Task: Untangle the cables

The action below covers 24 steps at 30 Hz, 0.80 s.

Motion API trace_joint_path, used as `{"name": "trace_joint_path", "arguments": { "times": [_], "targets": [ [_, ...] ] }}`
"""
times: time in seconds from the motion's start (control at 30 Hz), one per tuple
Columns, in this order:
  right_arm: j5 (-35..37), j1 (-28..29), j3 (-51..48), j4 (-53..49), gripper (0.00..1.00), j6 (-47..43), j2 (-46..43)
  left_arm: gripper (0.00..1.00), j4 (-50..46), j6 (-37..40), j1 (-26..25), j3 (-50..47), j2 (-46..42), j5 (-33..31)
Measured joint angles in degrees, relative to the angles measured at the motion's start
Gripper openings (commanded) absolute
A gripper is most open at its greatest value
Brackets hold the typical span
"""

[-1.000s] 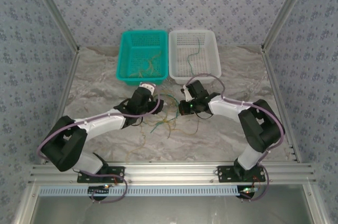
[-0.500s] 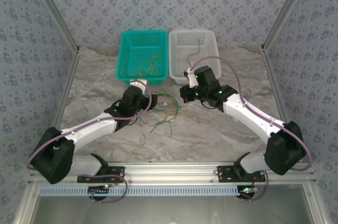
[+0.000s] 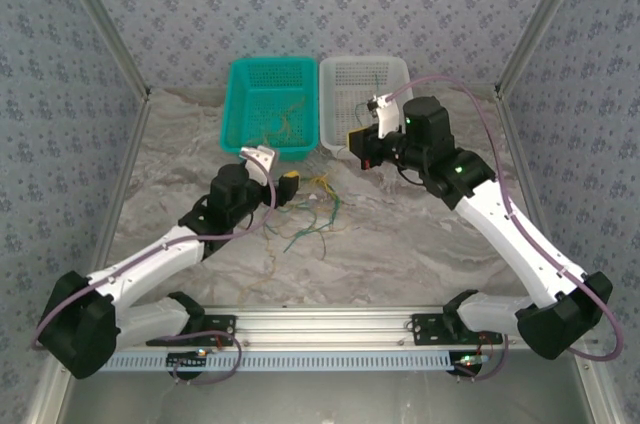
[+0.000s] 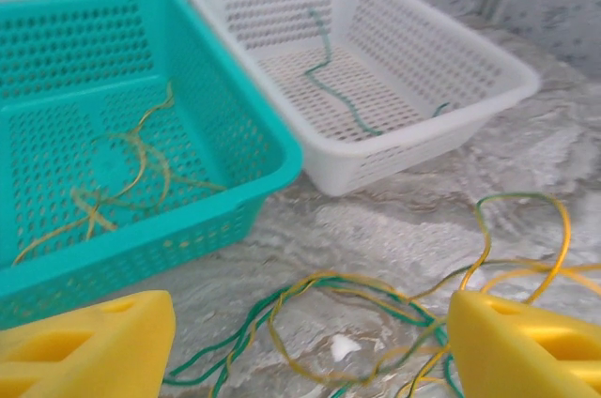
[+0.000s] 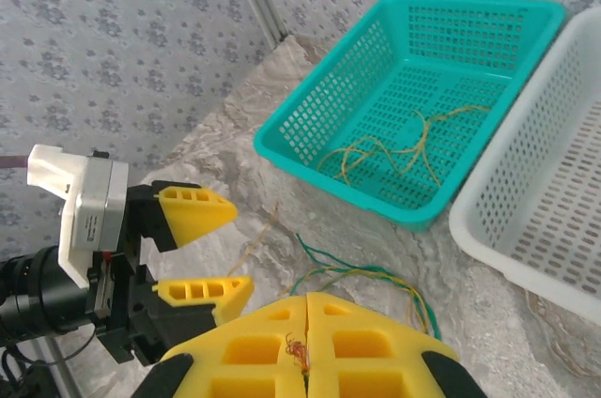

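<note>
Left gripper point(image 4: 312, 313) spread wide, raised by tangled green and yellow cables point(image 3: 312, 214) at table point(image 3: 420, 239) centre. Right gripper point(image 5: 307, 312) pressed closed, raised at white basket point(image 3: 325, 94) near-left corner. More yellow cables in teal basket point(image 3: 232, 94); one green in white basket.

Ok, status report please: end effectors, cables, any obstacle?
Left end effector open, at the cables. Right end effector shut, high by the white basket. Cables tangled on the table, green with yellow. Teal basket just behind.
</note>
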Motion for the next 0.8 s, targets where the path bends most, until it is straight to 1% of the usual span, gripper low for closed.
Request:
{"name": "trace_joint_path", "arguments": {
  "times": [0.2,0.4,0.57,0.8],
  "targets": [
    [-1.7,0.0,0.0,0.3,0.0,0.0,0.0,0.76,3.1,4.0,0.0,-0.2,-1.1,6.1],
    [-3.6,0.0,0.8,1.4,0.0,0.8,-0.5,0.76,4.9,5.3,0.0,-0.2,2.0,11.0],
    [-5.0,0.0,4.3,2.1,0.0,1.1,-0.7,0.76,4.9,6.1,-0.4,0.3,3.6,12.9],
    [-6.2,0.0,8.2,4.2,0.0,1.0,-1.6,0.74,5.5,7.2,-0.5,3.7,2.8,14.4]
  ]
}}
